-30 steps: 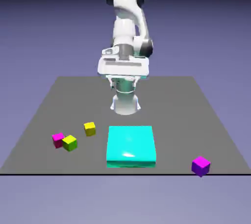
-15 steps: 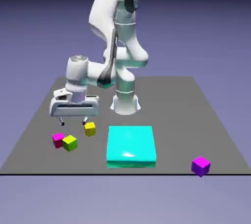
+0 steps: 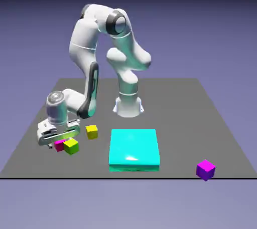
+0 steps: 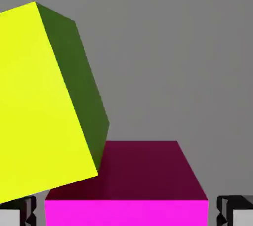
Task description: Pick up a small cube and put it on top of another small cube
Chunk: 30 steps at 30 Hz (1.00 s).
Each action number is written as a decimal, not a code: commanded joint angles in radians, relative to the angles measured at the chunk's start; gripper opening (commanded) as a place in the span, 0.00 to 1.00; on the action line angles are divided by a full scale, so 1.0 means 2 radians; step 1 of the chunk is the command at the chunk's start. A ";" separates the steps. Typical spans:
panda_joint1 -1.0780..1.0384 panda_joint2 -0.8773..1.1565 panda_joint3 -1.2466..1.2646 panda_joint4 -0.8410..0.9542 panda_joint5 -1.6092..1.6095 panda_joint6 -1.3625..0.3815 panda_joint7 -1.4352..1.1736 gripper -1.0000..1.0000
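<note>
We see the grey table (image 3: 211,102) carrying a cyan slab (image 3: 134,147) near its front edge. The white arm (image 3: 85,47) bends down towards the exterior view's left. Its gripper (image 3: 59,140) is open around the pink-magenta cube (image 4: 126,210), which sits on the table against the lime cube (image 3: 72,146). The small yellow cube (image 3: 92,131) stands just beside them, and a violet cube (image 3: 205,169) well apart.

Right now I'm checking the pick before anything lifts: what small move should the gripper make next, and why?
Probably finish closing, then lift straight up. In the hand view the pink cube sits between the fingertips, with small gaps at either side. The lime cube crowds it, so a sideways pull would likely nudge it. The yellow cube waits nearby.
</note>
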 commanded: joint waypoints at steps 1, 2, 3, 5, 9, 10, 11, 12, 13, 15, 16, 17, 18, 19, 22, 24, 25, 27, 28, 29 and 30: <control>0.004 -0.018 -0.002 -0.002 -0.003 -0.016 0.001 0.00; 0.007 -0.036 -0.004 -0.005 -0.005 -0.031 0.002 0.00; 0.011 -0.054 -0.006 -0.007 -0.008 -0.047 0.003 0.00; 0.012 -0.091 -0.004 -0.025 -0.020 -0.063 -0.003 0.00; 0.000 -0.163 0.017 -0.095 -0.058 -0.055 -0.041 0.00; -0.003 -0.181 0.023 -0.113 -0.068 -0.053 -0.051 0.00; -0.006 -0.199 0.028 -0.130 -0.077 -0.050 -0.060 0.00; -0.009 -0.217 0.034 -0.148 -0.087 -0.048 -0.070 0.00; -0.012 -0.236 0.039 -0.165 -0.097 -0.046 -0.079 0.00; -0.018 -0.272 0.050 -0.200 -0.116 -0.042 -0.098 0.00; -0.021 -0.290 0.055 -0.218 -0.126 -0.040 -0.107 0.00; -0.024 -0.308 0.061 -0.235 -0.135 -0.037 -0.117 0.00; -0.027 -0.326 0.066 -0.253 -0.145 -0.035 -0.126 0.00; -0.030 -0.344 0.071 -0.271 -0.155 -0.033 -0.136 0.00; -0.037 -0.386 0.084 -0.311 -0.177 -0.028 -0.158 0.00; -0.036 -0.370 0.076 -0.307 -0.199 -0.016 -0.141 0.00; -0.034 -0.353 0.069 -0.303 -0.220 -0.005 -0.124 0.00; -0.032 -0.320 0.054 -0.295 -0.264 0.019 -0.090 0.00; -0.031 -0.303 0.046 -0.291 -0.285 0.031 -0.074 0.00; -0.030 -0.287 0.038 -0.287 -0.307 0.043 -0.057 0.00; -0.029 -0.270 0.031 -0.283 -0.329 0.055 -0.040 0.00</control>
